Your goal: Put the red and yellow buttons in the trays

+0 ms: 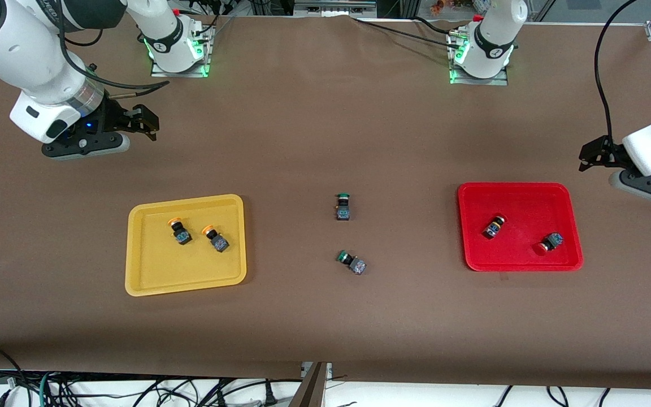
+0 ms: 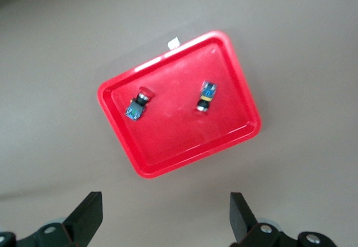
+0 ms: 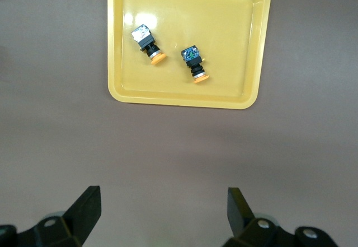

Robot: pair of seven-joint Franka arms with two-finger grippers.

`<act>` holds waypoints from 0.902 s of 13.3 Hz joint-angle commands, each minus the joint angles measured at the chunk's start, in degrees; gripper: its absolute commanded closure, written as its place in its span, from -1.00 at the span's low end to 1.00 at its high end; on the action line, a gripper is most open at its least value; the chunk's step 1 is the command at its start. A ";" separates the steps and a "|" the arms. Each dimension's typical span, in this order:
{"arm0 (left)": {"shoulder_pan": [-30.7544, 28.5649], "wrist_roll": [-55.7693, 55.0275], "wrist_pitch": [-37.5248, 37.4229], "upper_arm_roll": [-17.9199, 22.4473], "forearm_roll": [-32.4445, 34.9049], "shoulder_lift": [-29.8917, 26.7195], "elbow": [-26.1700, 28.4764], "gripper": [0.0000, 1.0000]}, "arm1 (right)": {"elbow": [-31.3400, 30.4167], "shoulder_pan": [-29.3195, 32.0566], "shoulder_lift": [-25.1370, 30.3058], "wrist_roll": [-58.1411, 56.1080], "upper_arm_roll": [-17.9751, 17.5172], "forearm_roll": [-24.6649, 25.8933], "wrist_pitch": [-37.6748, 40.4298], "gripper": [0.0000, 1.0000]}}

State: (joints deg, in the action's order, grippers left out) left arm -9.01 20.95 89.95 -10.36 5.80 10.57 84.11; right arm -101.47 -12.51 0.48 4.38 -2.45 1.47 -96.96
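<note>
Both yellow-capped buttons point(image 1: 180, 231) point(image 1: 216, 238) lie in the yellow tray point(image 1: 139, 282), below the right gripper point(image 1: 153, 125), which hangs wide open and empty over bare table. The left gripper point(image 1: 585, 158), likewise spread and empty, hovers just off the red tray point(image 1: 520, 264), where both red-capped buttons point(image 1: 494, 226) point(image 1: 548, 243) lie. Two green-capped buttons point(image 1: 343, 206) point(image 1: 352, 263) sit on the table between the trays.
</note>
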 commanded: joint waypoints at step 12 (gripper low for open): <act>8.13 -23.32 17.46 7.90 -1.49 -15.40 21.88 -1.00 | 0.93 0.38 -1.09 -0.51 -0.54 0.81 -0.51 -0.99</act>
State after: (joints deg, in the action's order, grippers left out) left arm -1.89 -1.64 105.14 -3.43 5.57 -1.81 101.61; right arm -101.46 -12.51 -0.05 4.37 -2.46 1.47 -97.40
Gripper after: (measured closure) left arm 0.000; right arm 0.000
